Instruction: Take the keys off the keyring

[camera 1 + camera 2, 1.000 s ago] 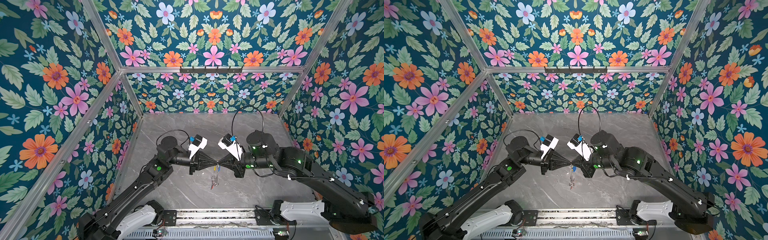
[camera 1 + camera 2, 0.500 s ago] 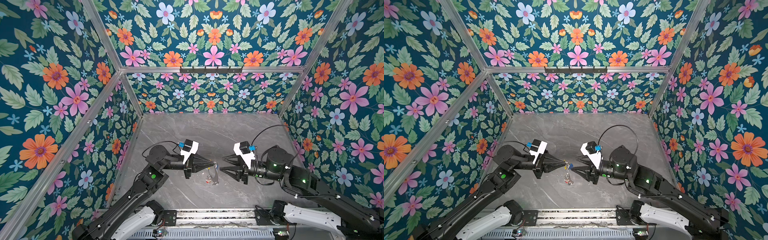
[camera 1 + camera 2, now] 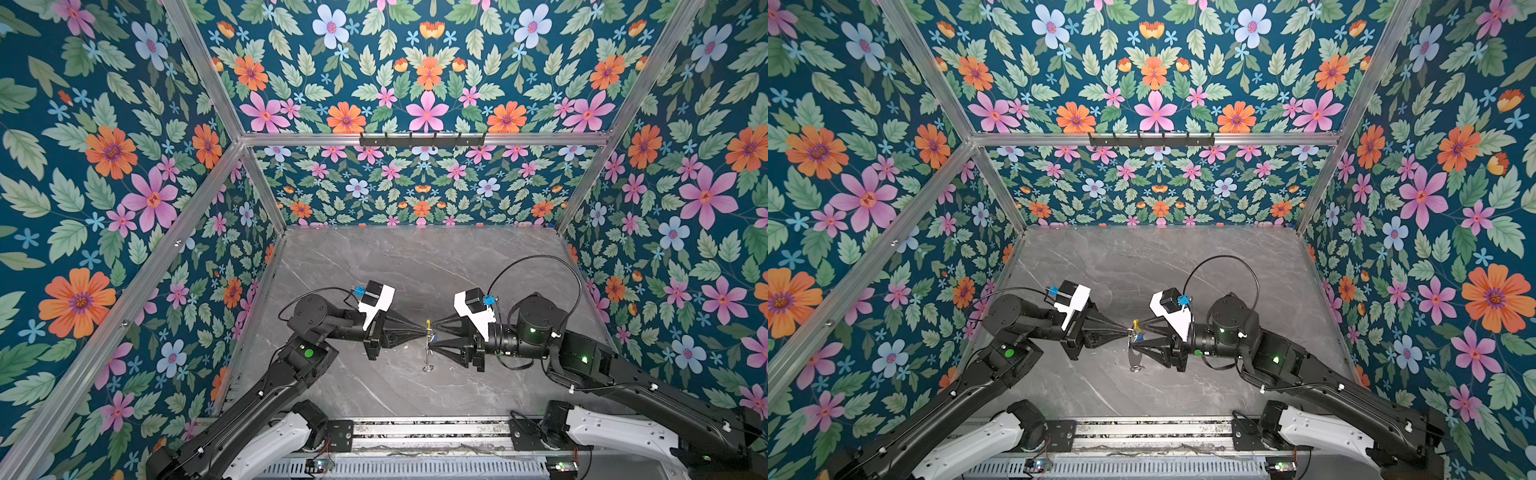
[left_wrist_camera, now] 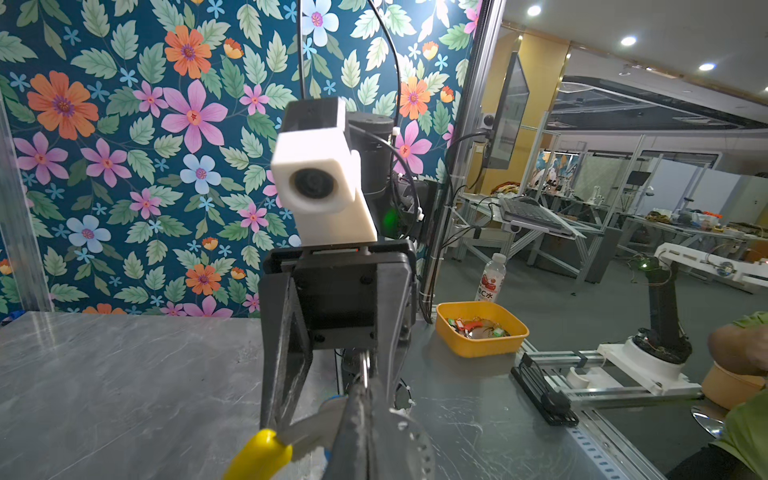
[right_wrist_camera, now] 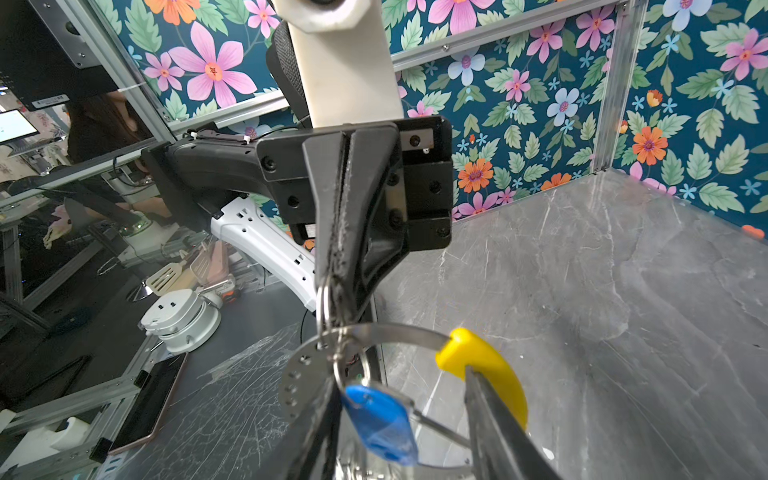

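surface: grey marble-look table (image 3: 395,266), glossy, fine scratches near the front edge in the wrist views
room: floral walls (image 3: 124,174) on three sides, aluminium frame (image 3: 291,139), black hook bar (image 3: 422,139) on the back beam, rail (image 3: 428,432) along the front
beyond the cell: yellow tub (image 4: 482,332) holding small coloured tags, water bottle (image 4: 492,276) just behind it, open workshop further back
left arm: rises from the front rail, elbow bent, forearm about level, pointing at the middle
left gripper (image 3: 424,329): fingers clenched together, pinching the keyring at its upper rim
right arm: mirrored pose, forearm about level, facing the left gripper, tips nearly meeting
right gripper (image 3: 431,334): jaws apart, nothing clamped; one finger each side of the ring, one fingertip against the yellow arc (image 5: 482,365) in the right wrist view
keyring (image 5: 395,334): hangs from the left gripper over the table's front centre, edge-on in both top views (image 3: 1135,357), yellow arc at the top
blue-tagged key (image 5: 380,424): dangles off the keyring, between the right gripper's fingers; blade not clear
ring bottom vs table: not touching, well clear
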Robot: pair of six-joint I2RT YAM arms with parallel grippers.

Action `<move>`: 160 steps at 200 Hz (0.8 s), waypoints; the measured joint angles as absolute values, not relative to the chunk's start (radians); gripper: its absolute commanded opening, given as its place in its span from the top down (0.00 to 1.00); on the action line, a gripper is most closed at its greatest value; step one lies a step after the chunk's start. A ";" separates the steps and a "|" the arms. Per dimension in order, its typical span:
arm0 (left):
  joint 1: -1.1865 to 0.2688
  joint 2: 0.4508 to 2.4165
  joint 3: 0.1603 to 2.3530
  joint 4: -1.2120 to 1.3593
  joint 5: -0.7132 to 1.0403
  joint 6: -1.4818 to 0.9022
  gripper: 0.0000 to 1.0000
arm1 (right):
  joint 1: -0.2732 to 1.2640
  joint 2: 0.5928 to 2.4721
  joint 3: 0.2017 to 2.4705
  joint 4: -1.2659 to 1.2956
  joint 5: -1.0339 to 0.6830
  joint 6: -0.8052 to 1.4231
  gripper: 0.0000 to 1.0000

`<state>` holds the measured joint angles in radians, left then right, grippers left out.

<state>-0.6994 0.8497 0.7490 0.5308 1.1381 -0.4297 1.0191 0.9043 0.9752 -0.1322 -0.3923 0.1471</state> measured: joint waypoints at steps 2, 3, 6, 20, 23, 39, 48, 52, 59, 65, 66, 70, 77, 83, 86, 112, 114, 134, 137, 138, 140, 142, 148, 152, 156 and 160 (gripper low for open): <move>-0.699 0.850 0.749 0.532 1.139 -0.432 1.00 | 1.019 0.905 0.975 -0.131 -0.393 0.149 0.62; -0.699 0.850 0.749 0.532 1.139 -0.434 1.00 | 1.019 0.906 0.975 -0.131 -0.394 0.150 0.62; -0.699 0.850 0.748 0.533 1.139 -0.438 1.00 | 1.019 0.907 0.976 -0.131 -0.397 0.150 0.64; -0.699 0.851 0.746 0.537 1.139 -0.439 1.00 | 1.019 0.910 0.979 -0.128 -0.411 0.150 0.70; -0.699 0.851 0.746 0.538 1.138 -0.439 1.00 | 1.019 0.910 0.979 -0.127 -0.415 0.150 0.71; -0.699 0.851 0.744 0.539 1.136 -0.442 1.00 | 1.019 0.912 0.979 -0.120 -0.423 0.150 0.77; -0.699 0.851 0.744 0.539 1.129 -0.442 1.00 | 1.019 0.913 0.979 -0.118 -0.427 0.151 0.79; -0.699 0.851 0.743 0.539 1.127 -0.442 1.00 | 1.019 0.912 0.979 -0.117 -0.427 0.150 0.80; -0.699 0.850 0.743 0.542 1.122 -0.443 1.00 | 1.019 0.912 0.979 -0.117 -0.426 0.151 0.82; -0.699 0.849 0.743 0.544 1.119 -0.442 1.00 | 1.019 0.910 0.979 -0.117 -0.428 0.151 0.83; -0.699 0.849 0.743 0.545 1.117 -0.442 1.00 | 1.019 0.910 0.979 -0.117 -0.429 0.151 0.83; -0.699 0.847 0.742 0.545 1.114 -0.442 1.00 | 1.019 0.909 0.979 -0.117 -0.430 0.151 0.83; -0.699 0.845 0.741 0.546 1.108 -0.442 1.00 | 1.019 0.907 0.978 -0.117 -0.430 0.151 0.84; -0.699 0.844 0.739 0.548 1.102 -0.442 1.00 | 1.019 0.905 0.978 -0.117 -0.430 0.151 0.85; -0.699 0.844 0.739 0.549 1.099 -0.442 1.00 | 1.019 0.904 0.977 -0.117 -0.430 0.151 0.85; -0.699 0.839 0.736 0.550 1.085 -0.442 1.00 | 1.019 0.902 0.976 -0.117 -0.430 0.151 0.94; -0.699 0.839 0.736 0.550 1.085 -0.442 1.00 | 1.019 0.902 0.977 -0.117 -0.430 0.151 0.95; -0.699 0.838 0.734 0.553 1.076 -0.442 1.00 | 1.019 0.905 0.979 -0.118 -0.431 0.154 1.00; -0.699 0.837 0.733 0.553 1.074 -0.442 1.00 | 1.019 0.906 0.981 -0.118 -0.431 0.154 1.00; -0.699 0.837 0.733 0.553 1.073 -0.442 1.00 | 1.019 0.907 0.981 -0.118 -0.431 0.154 1.00; -0.699 0.836 0.732 0.554 1.072 -0.442 1.00 | 1.019 0.907 0.981 -0.118 -0.431 0.154 1.00; -0.699 0.835 0.731 0.554 1.071 -0.442 1.00 | 1.019 0.908 0.982 -0.118 -0.431 0.154 1.00; -0.699 0.833 0.727 0.560 1.069 -0.443 1.00 | 1.019 0.910 0.984 -0.120 -0.431 0.154 1.00; -0.699 0.832 0.723 0.565 1.068 -0.443 1.00 | 1.019 0.912 0.985 -0.123 -0.434 0.154 1.00; -0.699 0.831 0.720 0.571 1.066 -0.446 1.00 | 1.019 0.914 0.986 -0.125 -0.434 0.154 1.00; -0.699 0.831 0.717 0.578 1.064 -0.447 1.00 | 1.019 0.916 0.988 -0.126 -0.434 0.154 1.00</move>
<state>-0.6994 0.8310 0.7166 0.5777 1.0637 -0.4473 1.0191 0.9157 0.9882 -0.1257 -0.4339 0.1543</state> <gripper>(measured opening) 0.050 0.060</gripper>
